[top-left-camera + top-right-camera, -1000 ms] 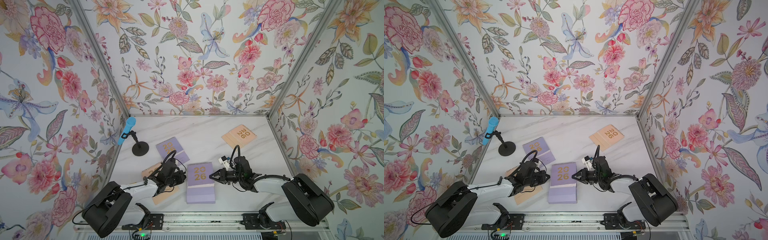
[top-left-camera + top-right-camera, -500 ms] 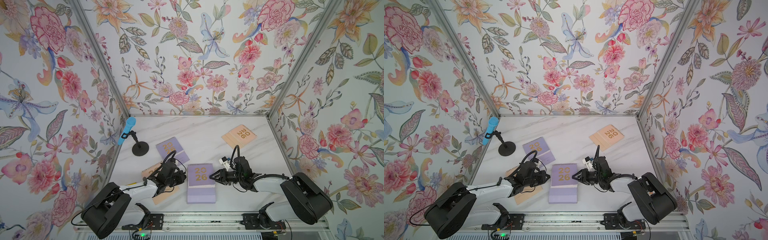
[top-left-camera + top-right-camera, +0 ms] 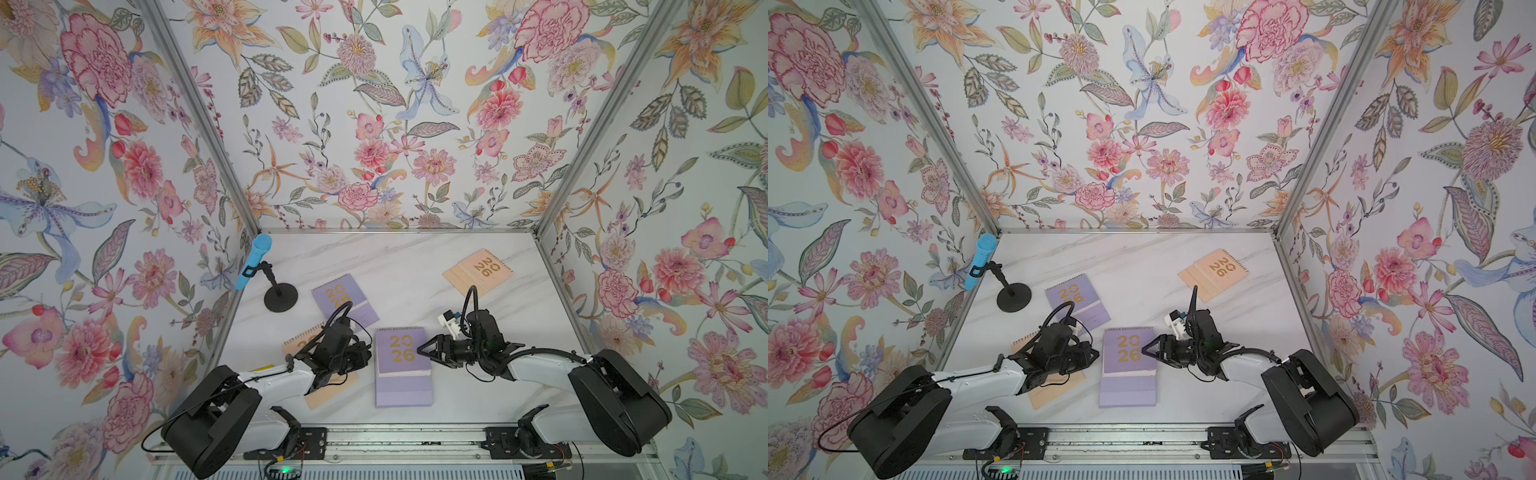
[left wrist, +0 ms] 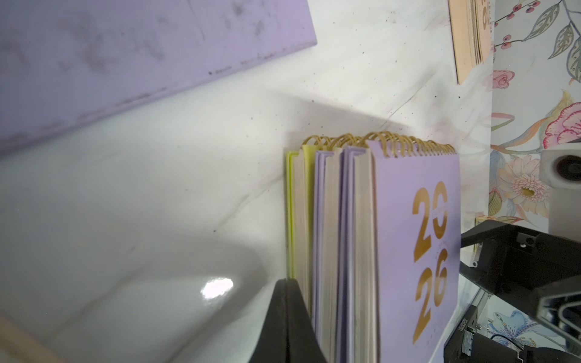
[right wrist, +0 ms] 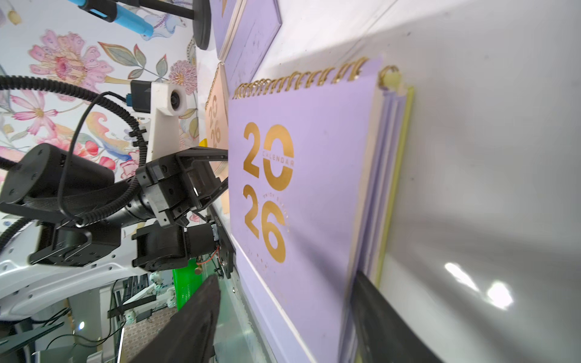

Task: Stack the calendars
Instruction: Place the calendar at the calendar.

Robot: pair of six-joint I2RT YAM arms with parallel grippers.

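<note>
A: Since a second ago the right gripper (image 3: 419,350) has spread its jaws; the pile itself has barely shifted.

B: Yes. Our pile of three flat spiral-bound desk calendars (image 3: 402,353) lies near the front middle of the white marble tabletop (image 3: 415,262). It has a yellow calendar (image 4: 291,213) at the bottom and two lavender ones above, gold "2026" upward.

A: In the right wrist view one black finger (image 5: 188,320) stands off the cover and the other sits by the table-side edge. We call that released, gripping nothing.

B: The left gripper (image 3: 368,356) is clenched and empty, its tip just beside the pile's opposite edge. Whether it touches, we cannot tell.

A: We judge this to be the let-go after a placement. To do it well we should draw the right arm straight back from the pile and keep the lower finger from catching the bottom covers.

B: At least four calendars remain. There is a lone lavender calendar (image 3: 345,301) behind the left arm, a peach calendar (image 3: 297,345) partly beneath that arm, a yellow one mostly hidden by it at the left, and a second peach calendar (image 3: 478,272) well apart at the back right.

A: The blue microphone on its black round stand (image 3: 280,297) is near the lone lavender one, so we should mind it.
</note>
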